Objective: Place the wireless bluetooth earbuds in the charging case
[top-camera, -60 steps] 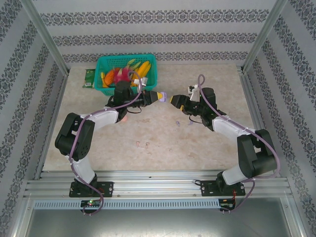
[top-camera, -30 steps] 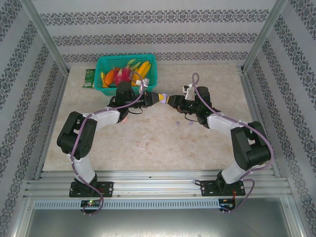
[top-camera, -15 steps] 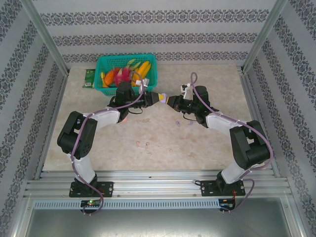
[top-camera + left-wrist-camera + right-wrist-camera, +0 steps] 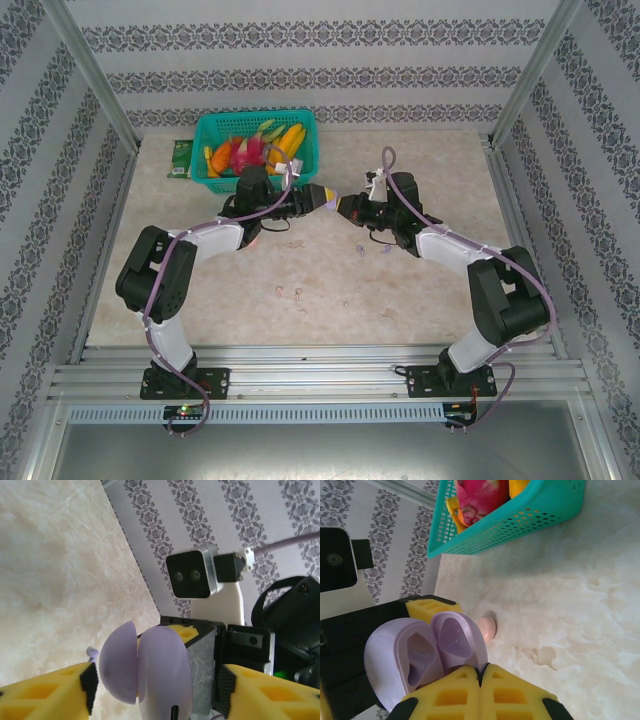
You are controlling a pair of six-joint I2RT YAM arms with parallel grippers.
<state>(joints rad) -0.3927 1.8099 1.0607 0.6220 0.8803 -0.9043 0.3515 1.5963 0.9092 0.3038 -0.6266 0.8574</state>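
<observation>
Left gripper [image 4: 318, 197]: fingers opening around the open purple charging case [image 4: 150, 675], carried above the middle of the table [image 4: 330, 270].
Right gripper [image 4: 480, 680]: fingers pressed together, tips right at the case's open mouth. Whether they pinch anything cannot be told.
Earbuds [image 4: 298, 294]: loose on the table, scattered on the near side of both grippers, well apart from the case.
Basket [image 4: 535, 510]: at the far edge, just behind the left gripper.
Pink rounded piece [image 4: 486, 628]: lies on the table beneath the left arm.
Open room: bare tabletop spreads toward the far right corner.
</observation>
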